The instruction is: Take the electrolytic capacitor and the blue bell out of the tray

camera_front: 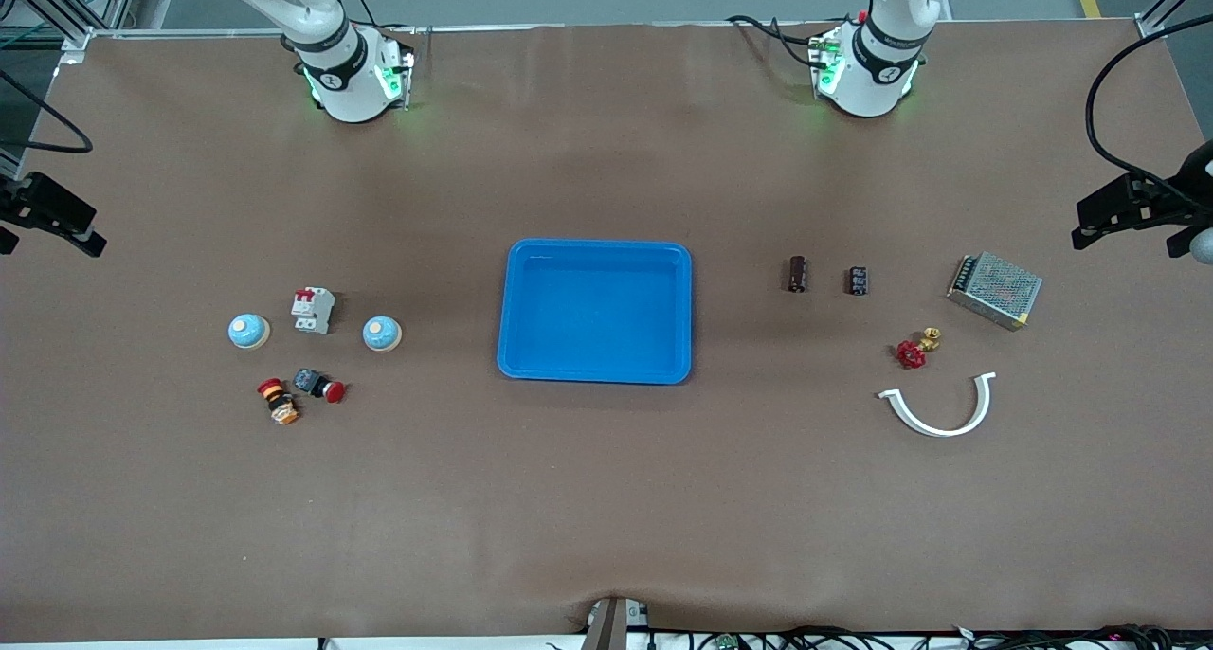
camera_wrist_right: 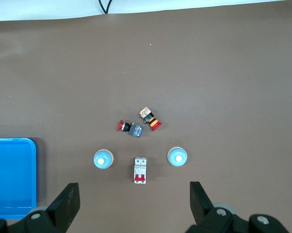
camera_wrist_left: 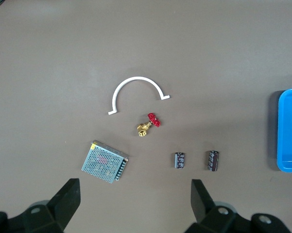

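Note:
Two dark capacitors [camera_front: 798, 274] [camera_front: 858, 280] lie on the table toward the left arm's end; the left wrist view shows them too [camera_wrist_left: 213, 160] [camera_wrist_left: 179, 160]. Two light-blue bells [camera_front: 249, 331] [camera_front: 382, 333] stand toward the right arm's end; the right wrist view shows them too [camera_wrist_right: 103, 159] [camera_wrist_right: 177, 157]. A blue tray [camera_front: 595, 311] sits at the middle with nothing in it. My left gripper [camera_wrist_left: 135, 194] is open and empty, high over the capacitors' area. My right gripper [camera_wrist_right: 134, 194] is open and empty, high over the bells' area. Both grippers show in the front view.
Beside the capacitors are a metal mesh power supply [camera_front: 994, 289], a red-handled brass valve [camera_front: 912, 352] and a white curved clip [camera_front: 943, 411]. A white circuit breaker [camera_front: 313, 310] stands between the bells, with two red push buttons [camera_front: 319, 385] [camera_front: 278, 401] nearer the front camera.

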Available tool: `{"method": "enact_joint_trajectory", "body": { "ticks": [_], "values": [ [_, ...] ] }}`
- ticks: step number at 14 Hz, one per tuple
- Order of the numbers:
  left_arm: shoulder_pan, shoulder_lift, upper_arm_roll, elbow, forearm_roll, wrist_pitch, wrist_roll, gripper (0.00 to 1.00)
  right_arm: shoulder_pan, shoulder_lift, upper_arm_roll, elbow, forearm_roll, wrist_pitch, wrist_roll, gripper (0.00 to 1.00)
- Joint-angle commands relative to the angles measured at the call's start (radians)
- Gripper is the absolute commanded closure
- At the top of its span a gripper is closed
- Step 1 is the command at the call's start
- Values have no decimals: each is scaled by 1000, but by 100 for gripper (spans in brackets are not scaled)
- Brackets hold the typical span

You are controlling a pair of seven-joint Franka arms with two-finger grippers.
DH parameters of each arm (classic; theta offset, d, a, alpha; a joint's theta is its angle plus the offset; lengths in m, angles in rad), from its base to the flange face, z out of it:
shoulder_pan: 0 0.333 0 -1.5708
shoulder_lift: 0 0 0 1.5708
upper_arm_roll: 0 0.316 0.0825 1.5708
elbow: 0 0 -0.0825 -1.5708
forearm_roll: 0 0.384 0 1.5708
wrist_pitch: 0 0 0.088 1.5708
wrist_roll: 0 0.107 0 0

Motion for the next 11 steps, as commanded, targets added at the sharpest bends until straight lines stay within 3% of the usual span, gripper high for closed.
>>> {"method": "enact_joint_trajectory", "body": {
  "ticks": [1, 11],
  "values": [
    [1, 6, 0, 13, 21, 6, -4, 0, 2, -19, 3, -10, -5, -9, -6, 0],
    [13, 19, 0, 12, 28, 32, -6, 0, 3, -19, 3, -10, -5, -9, -7, 0]
  ]
}}
